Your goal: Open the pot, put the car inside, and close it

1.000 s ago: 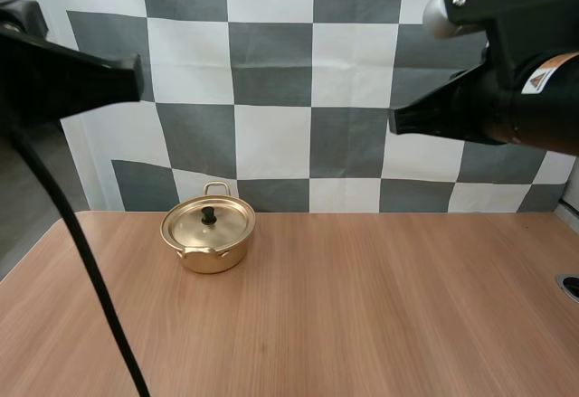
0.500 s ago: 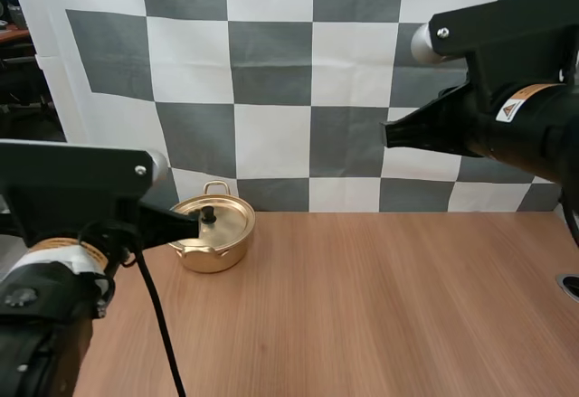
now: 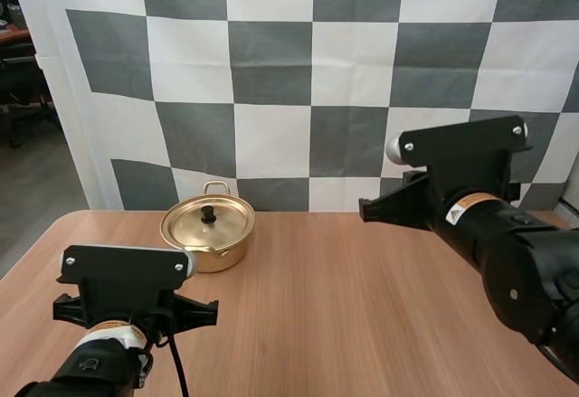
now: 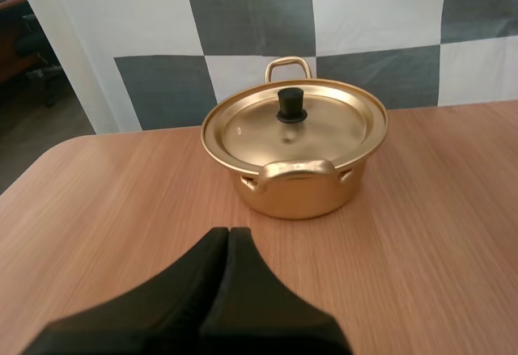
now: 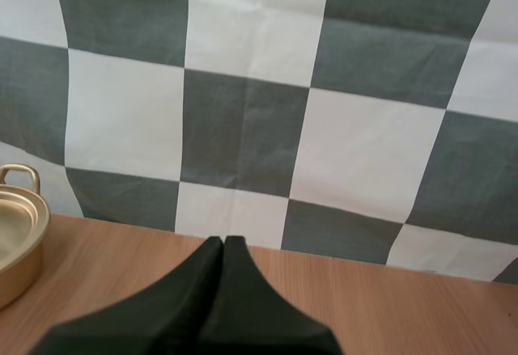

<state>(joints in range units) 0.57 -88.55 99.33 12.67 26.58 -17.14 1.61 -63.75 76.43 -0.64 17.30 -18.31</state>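
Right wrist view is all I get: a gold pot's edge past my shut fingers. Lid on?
Observer: Yes, the lid sits flat on the pot, black knob up.
Operator: Left gripper?
Observer: The left gripper is shut, aimed at the pot, short of it and touching nothing.
Operator: Pot's spot on the table?
Observer: Near the back edge of the table, left of centre in the high view.

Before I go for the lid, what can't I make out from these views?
1. Inside of the pot: covered by the lid, left wrist and high views.
2. Most of the pot, right wrist view: cut off by the frame edge.
3. Table beneath the left arm, high view: hidden by that arm.
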